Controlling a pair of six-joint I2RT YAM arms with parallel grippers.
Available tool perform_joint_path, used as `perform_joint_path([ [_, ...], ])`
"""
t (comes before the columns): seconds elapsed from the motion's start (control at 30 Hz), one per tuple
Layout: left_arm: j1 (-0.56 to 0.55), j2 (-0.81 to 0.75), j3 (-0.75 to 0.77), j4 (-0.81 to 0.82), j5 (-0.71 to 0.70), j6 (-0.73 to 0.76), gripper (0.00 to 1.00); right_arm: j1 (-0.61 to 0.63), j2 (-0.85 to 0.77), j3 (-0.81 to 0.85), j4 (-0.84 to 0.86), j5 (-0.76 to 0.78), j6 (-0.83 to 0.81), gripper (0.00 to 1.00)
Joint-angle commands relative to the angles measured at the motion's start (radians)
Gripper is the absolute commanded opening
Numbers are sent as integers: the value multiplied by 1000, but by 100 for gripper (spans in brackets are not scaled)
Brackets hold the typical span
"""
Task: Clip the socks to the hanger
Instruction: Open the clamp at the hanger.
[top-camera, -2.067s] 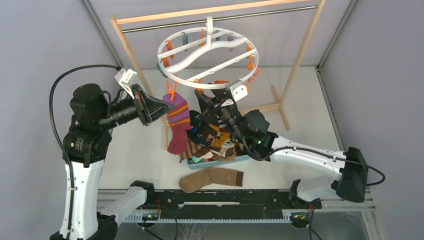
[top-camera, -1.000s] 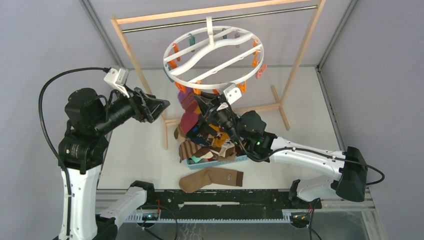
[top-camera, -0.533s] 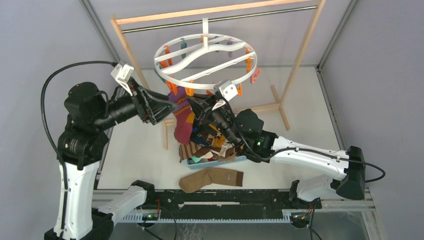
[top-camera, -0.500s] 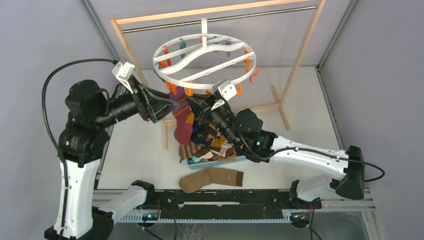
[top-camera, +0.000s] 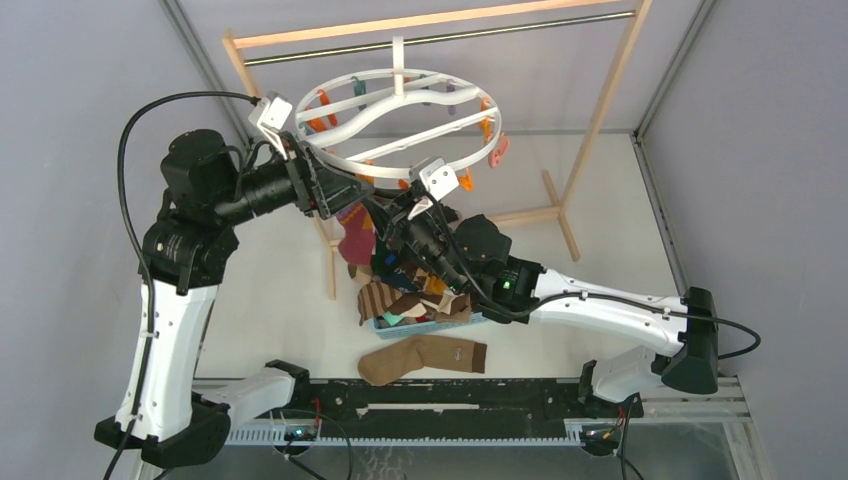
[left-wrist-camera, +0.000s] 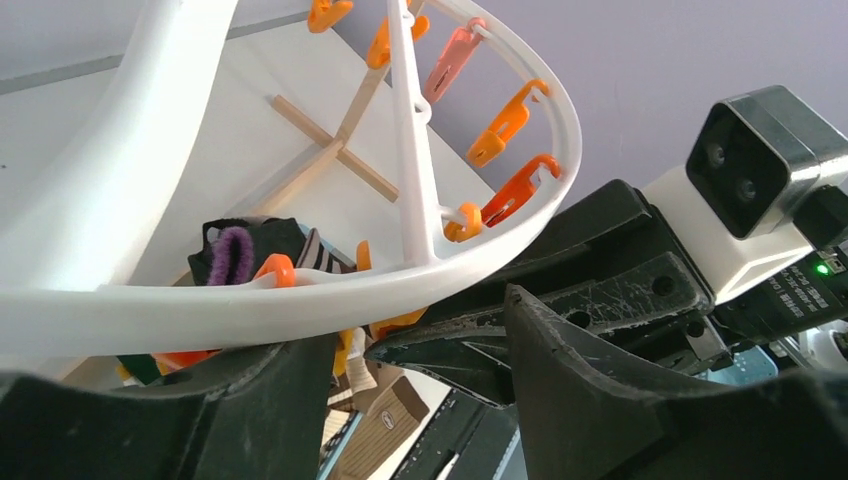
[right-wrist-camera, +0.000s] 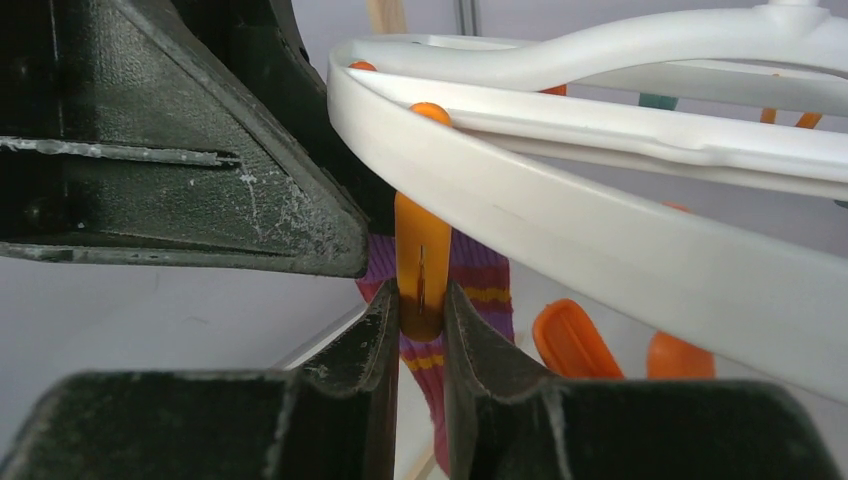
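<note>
While the hanger hangs by its top hook from the metal rod of the wooden-framed rack, both arms reach in under its near edge. It is a large round ring of white plastic, tilted rather than level, crossed by straight bars and one curving bar, with other clothespins in orange, pink and teal dangling from the rim and bars. The right gripper comes up from below, its fingers pressed in on the lower end of one orange clothespin that hangs from the near rim. Just behind that pin hangs a striped sock, maroon and purple with yellow bands, drooping below the ring toward the table. The left gripper sits just beside the ring's near-left rim, its two fingers spread apart; the rim passes across the gap in the wrist view, and whether it touches them cannot be told. Below the ring, a pile of socks in brown, tan, mustard, black and teal fills a light-blue basket, and a lone brown sock lies flat on the table just in front of it.
</note>
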Motion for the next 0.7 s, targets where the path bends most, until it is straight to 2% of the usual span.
perform_joint_path([
  [0.0,-11,6,22,62,-50,1,63,19,3,45,15,-2,-3,12],
  [0.5,-25,53,26,97,-64,-9,58,18,29,76,-7,-24,16,12],
  [0.67,-27,49,27,98,-80,-4,47,18,34,82,-19,-26,16,12],
])
